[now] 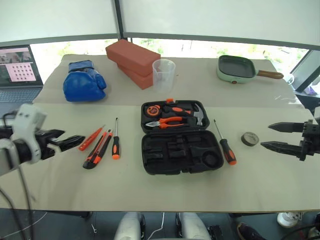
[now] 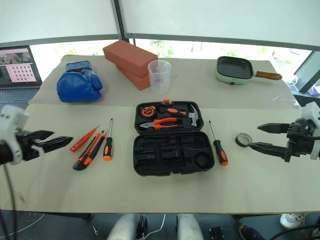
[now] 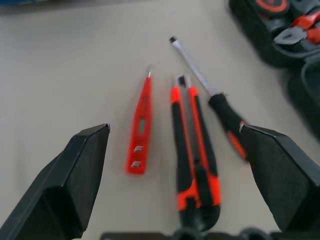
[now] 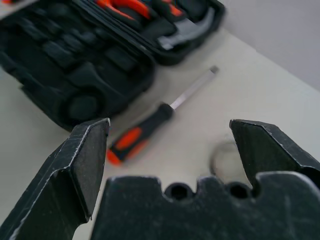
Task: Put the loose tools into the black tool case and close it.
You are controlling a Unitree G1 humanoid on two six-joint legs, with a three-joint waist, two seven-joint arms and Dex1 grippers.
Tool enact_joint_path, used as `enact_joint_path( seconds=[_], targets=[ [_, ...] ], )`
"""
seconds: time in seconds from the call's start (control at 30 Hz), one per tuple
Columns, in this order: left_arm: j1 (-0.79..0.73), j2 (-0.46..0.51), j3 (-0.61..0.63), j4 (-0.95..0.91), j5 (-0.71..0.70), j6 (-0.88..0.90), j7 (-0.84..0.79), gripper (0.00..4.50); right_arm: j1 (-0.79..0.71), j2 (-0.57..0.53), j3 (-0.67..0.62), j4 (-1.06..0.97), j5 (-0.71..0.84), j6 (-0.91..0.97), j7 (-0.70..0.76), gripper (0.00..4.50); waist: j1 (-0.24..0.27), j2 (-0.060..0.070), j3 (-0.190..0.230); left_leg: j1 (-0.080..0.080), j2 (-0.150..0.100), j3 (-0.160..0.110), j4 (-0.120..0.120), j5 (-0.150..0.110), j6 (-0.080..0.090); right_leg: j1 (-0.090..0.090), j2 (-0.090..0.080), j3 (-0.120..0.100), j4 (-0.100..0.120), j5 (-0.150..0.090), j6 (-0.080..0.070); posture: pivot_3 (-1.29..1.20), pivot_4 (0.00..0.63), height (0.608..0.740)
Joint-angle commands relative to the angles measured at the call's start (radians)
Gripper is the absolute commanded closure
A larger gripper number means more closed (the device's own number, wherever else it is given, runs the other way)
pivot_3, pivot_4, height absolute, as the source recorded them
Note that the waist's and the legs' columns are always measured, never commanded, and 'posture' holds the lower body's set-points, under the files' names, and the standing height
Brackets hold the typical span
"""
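The black tool case lies open at the table's centre, its far half holding pliers, a hammer and a tape measure, its near half showing bare slots. Left of it lie three loose tools: a thin orange pen-like tool, an orange-black utility knife and a screwdriver. Another screwdriver rests right of the case. My left gripper hovers open just left of the pen-like tool. My right gripper hangs open to the right, pointing at the right screwdriver.
A small round grey disc sits between the right screwdriver and my right gripper. At the back stand a blue boxing glove, two red bricks, a clear cup, a green pan and a laptop.
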Motion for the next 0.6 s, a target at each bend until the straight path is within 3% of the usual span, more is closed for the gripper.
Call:
enact_joint_path(
  seconds=[0.03, 0.27, 0.47, 0.6],
  targets=[
    [-0.127, -0.056, -0.124, 0.007, -0.002, 0.134, 0.121, 0.0, 0.009, 0.027, -0.03, -0.246, 0.101, 0.075, -0.069, 0.02, -0.003, 0.0, 0.0, 0.0, -0.003, 0.0, 0.0, 0.0, 0.0, 0.0, 0.0, 0.001, 0.0, 0.0, 0.0, 0.0, 0.15, 0.738],
    [-0.242, -0.166, -0.245, 0.074, -0.029, 0.149, 0.329, 0.0, 0.001, 0.071, 0.008, -0.474, 0.21, 0.157, -0.162, 0.02, -0.001, -0.005, 0.003, -0.001, -0.006, -0.005, 0.0, 0.001, -0.001, 0.0, -0.001, 0.0, 0.001, 0.0, 0.001, 0.0, 0.15, 0.738],
    [-0.246, -0.281, -0.303, 0.025, -0.104, 0.149, 0.48, 0.0, -0.013, 0.086, 0.036, -0.533, 0.242, 0.179, -0.217, 0.02, 0.007, -0.005, 0.003, -0.001, -0.006, -0.006, 0.0, 0.001, -0.001, 0.0, -0.003, 0.0, 0.001, 0.0, 0.001, 0.0, 0.15, 0.738],
    [-0.228, -0.294, -0.325, 0.007, -0.168, 0.149, 0.552, 0.0, -0.02, 0.086, 0.043, -0.548, 0.258, 0.19, -0.239, 0.02, 0.011, -0.006, 0.003, -0.002, -0.006, -0.006, 0.001, 0.001, -0.001, 0.0, -0.003, 0.0, 0.0, 0.0, 0.002, 0.0, 0.15, 0.738]
  ],
)
